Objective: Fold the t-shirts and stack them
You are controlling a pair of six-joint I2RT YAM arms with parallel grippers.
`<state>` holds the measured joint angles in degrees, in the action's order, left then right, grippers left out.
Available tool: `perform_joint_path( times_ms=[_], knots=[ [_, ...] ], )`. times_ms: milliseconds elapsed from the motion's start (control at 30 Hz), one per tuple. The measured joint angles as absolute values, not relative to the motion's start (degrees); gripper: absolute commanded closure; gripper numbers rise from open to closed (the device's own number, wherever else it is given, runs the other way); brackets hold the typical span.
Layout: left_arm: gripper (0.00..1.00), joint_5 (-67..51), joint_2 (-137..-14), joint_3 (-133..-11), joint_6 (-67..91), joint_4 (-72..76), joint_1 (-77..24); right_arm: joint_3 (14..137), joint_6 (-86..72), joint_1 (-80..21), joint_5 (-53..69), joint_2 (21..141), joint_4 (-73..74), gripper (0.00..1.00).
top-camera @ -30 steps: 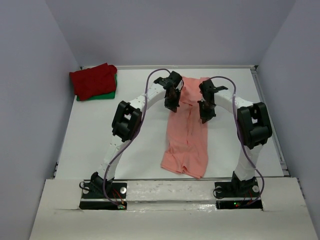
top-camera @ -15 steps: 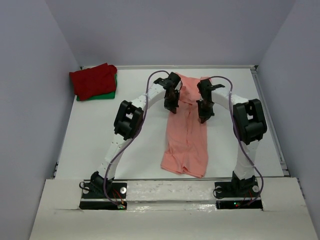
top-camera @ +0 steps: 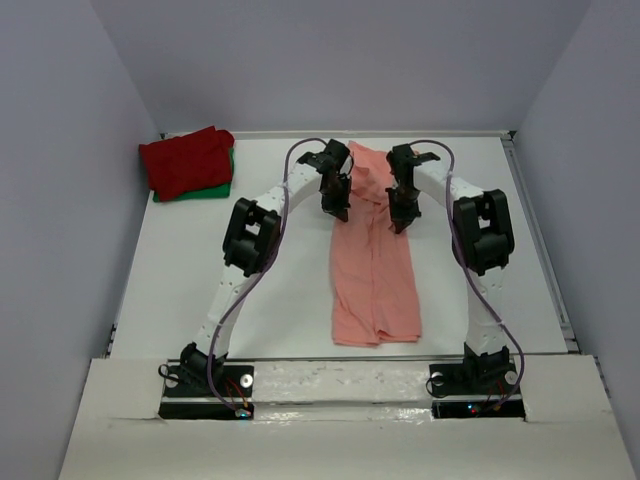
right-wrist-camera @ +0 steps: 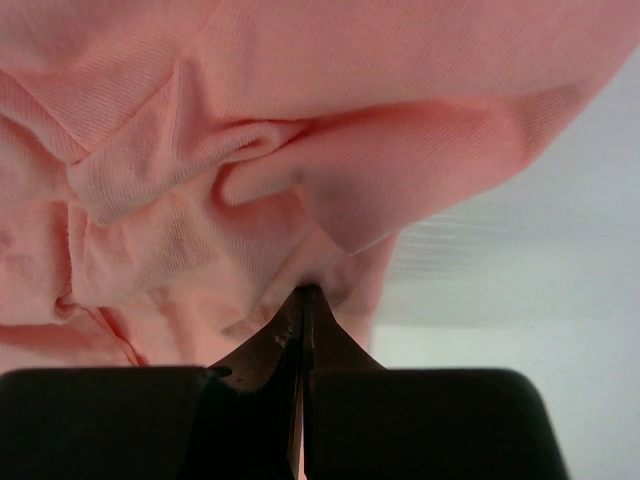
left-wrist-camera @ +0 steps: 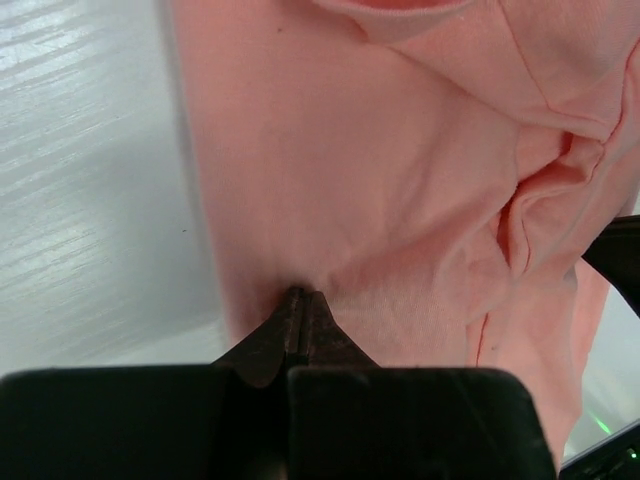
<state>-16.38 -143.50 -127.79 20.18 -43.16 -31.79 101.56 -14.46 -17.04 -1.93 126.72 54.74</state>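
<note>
The salmon-pink t-shirt (top-camera: 373,265) lies as a long narrow strip down the middle of the table, its upper part bunched between the two arms. My left gripper (top-camera: 338,213) is shut on the strip's left edge near the top; in the left wrist view the closed tips (left-wrist-camera: 298,296) pinch the pink cloth (left-wrist-camera: 400,180). My right gripper (top-camera: 398,222) is shut on the right edge; its closed tips (right-wrist-camera: 305,292) bite a fold of the cloth (right-wrist-camera: 250,150). The dark red t-shirt (top-camera: 187,160) lies folded on the green t-shirt (top-camera: 218,187) at the back left.
Grey walls close the table (top-camera: 180,290) on the left, back and right. The red and green stack sits in the back left corner by the left wall. Both arm bases stand on the white ledge (top-camera: 340,385) at the near edge.
Both grippers have moved a little to the left, the right one also toward the back, still holding the pink shirt. The shirt has been dragged along and pulled straighter; its near end now lies squarer.
</note>
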Motion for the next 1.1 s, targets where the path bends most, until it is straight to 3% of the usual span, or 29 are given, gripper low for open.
perform_joint_path(
  times_ms=[667, 1100],
  knots=[
    [1.0, -17.2, -138.3, -117.7, 20.5, -36.1, -29.8, 113.5, -13.0, -17.0, -1.8, 133.8, 60.9, 1.0],
    [1.0, -17.9, -139.4, -119.9, 20.5, -38.0, -29.5, 90.8, -15.5, -17.0, -1.1, 120.3, 44.6, 1.0]
  ],
)
